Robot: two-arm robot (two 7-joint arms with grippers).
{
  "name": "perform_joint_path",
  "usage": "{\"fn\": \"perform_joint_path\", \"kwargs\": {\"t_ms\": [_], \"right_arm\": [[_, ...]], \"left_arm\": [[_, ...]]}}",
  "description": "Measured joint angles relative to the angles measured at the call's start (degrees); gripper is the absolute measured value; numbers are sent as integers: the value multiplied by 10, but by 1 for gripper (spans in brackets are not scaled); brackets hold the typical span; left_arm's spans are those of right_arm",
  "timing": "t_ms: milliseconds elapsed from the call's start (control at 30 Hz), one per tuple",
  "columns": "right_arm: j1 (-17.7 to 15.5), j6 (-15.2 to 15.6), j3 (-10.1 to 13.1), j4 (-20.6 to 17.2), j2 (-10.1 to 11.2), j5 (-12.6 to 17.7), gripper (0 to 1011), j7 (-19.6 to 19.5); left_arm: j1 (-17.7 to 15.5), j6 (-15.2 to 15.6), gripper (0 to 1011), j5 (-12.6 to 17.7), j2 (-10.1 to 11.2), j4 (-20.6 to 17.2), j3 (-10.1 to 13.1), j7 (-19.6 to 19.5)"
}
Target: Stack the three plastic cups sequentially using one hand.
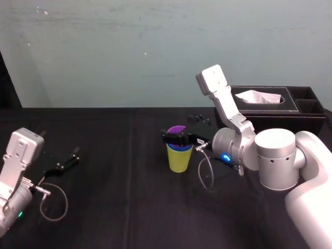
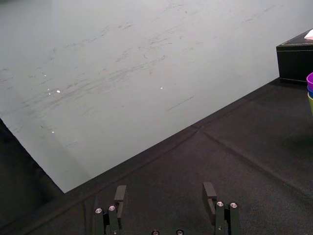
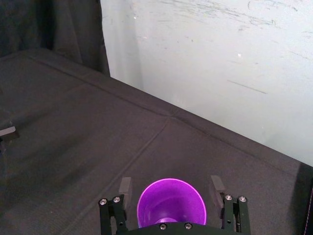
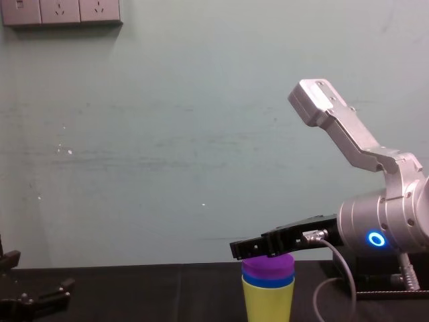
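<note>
Cups are nested mid-desk: purple cup on top, in the blue cup, in the yellow-green cup. Right claw straddles the purple rim, fingers spread with a small gap each side. Left claw sits parked at the desk's left, fingers apart.

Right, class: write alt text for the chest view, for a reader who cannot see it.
A purple cup sits nested in a blue cup inside a yellow-green cup on a black table, with the robot's right hand at the purple rim. The left hand is low at the left.
</note>
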Motion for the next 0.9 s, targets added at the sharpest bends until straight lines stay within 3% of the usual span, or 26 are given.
{"fn": "perform_joint_path", "kwargs": {"t_ms": [233,433,667,900], "right_arm": [[-9,-10,2,-12,4,-4,1003,-5],[-39,-55,15,-44,12,-13,1002,-24],[-99,-138,43,-92,20,-24,1003,-55],[-151,-204,61,-109,19,-49,1003,-90]], "left_arm": [[0,0,1000,0,0,0,0,0],[0,0,1000,0,0,0,0,0],[0,0,1000,0,0,0,0,0],[0,0,1000,0,0,0,0,0]]}}
